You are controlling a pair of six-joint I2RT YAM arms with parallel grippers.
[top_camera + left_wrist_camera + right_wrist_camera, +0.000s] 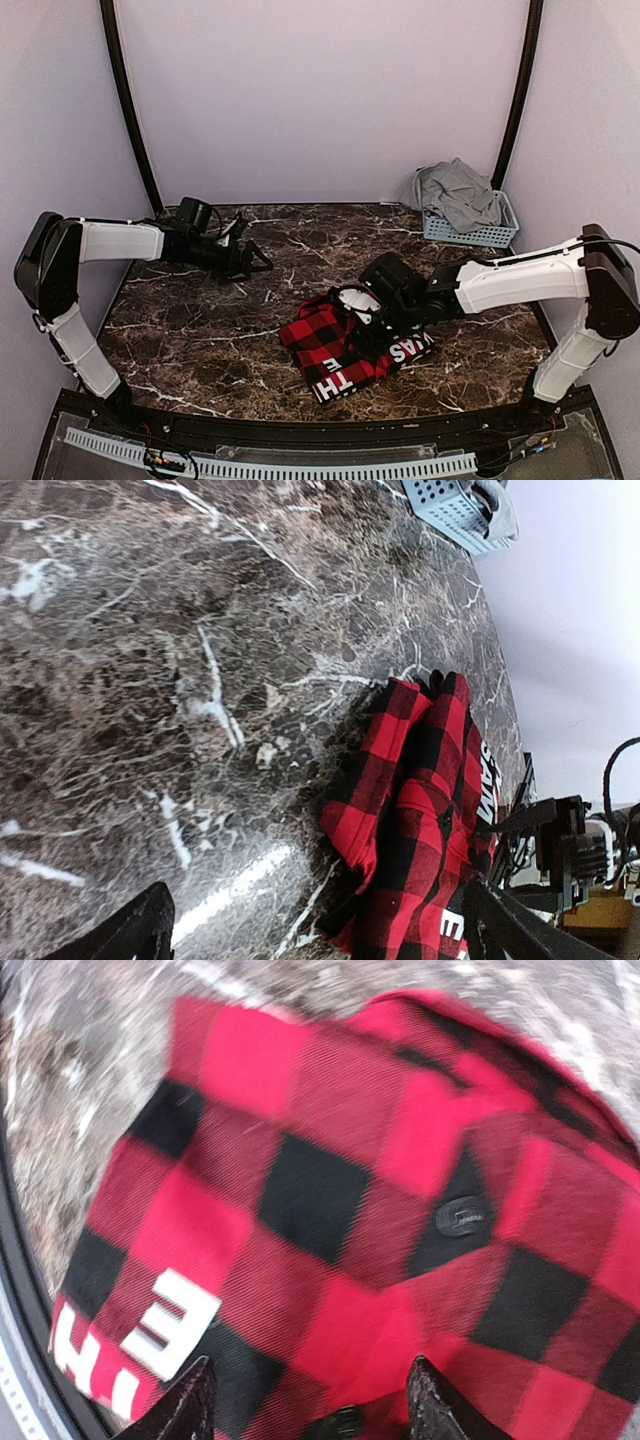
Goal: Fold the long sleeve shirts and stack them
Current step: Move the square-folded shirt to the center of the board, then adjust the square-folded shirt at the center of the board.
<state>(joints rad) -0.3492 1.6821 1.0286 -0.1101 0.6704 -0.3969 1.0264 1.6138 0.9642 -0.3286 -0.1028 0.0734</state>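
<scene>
Right claw (pixel 310 1372) spread over checked shirt (pixel 330 1210); left claw (pixel 254 265) spread, well apart.

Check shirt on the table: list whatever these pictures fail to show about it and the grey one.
Lettering on the check shirt: top view, the right arm covers part; right wrist view, only the E shows whole.
Right hand: right wrist view, fingertips cut by the bottom edge, so contact with the cloth is unclear.
Grey shirt: top view, crumpled in the basket, too small to see sleeves.
</scene>
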